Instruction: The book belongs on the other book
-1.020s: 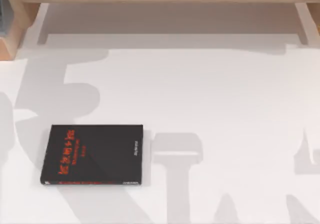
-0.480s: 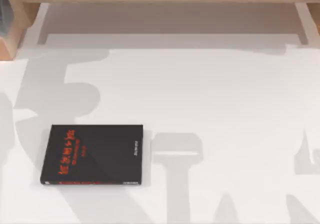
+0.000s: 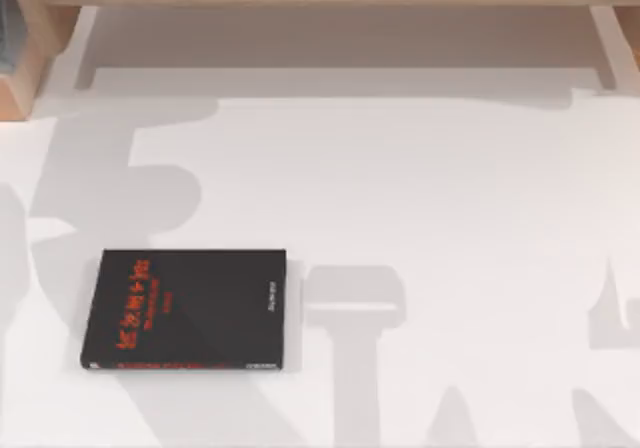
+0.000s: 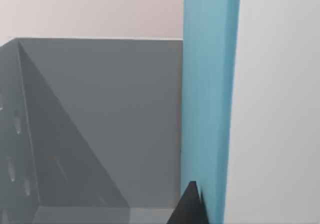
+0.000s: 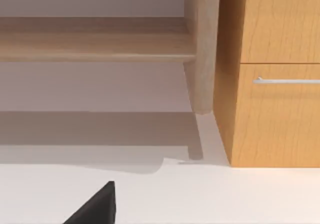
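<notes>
Black book lies flat lower left of the top view, our target. Blue book stands upright beside a grey bin, right against our left gripper; grip state unclear.

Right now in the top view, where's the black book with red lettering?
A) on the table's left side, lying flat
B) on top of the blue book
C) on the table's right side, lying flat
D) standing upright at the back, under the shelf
A: the black book lies flat, cover up, on the white table at the top view's left side, with nothing under or on it.
</notes>
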Robot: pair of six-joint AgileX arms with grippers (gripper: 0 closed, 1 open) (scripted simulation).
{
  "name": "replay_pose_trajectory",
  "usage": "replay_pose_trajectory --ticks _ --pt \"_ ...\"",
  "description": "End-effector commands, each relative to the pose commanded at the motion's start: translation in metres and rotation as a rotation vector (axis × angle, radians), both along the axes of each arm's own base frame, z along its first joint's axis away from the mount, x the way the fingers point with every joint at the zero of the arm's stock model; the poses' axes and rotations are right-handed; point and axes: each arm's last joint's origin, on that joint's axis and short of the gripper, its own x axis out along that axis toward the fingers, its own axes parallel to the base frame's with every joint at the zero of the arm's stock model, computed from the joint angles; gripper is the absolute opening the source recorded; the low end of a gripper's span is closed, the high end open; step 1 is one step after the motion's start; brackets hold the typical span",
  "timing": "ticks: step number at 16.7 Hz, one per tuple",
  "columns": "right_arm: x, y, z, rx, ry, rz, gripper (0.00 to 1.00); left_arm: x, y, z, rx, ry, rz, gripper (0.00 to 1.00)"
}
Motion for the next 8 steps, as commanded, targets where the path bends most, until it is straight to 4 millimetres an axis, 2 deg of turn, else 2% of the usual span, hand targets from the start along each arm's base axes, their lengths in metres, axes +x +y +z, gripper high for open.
replay_pose_trajectory --ticks 5,8 --pt "0.0 0.0 0.0 0.0 0.0 0.0 1.0 -0.0096 0.0002 0.0096 0.0 0.0 0.0 0.0" --pt "0.0 0.0 0.0 0.0 0.0 0.0 1.0 -0.0083 -0.0016 0.0093 0.002 0.0 -0.004 0.0"
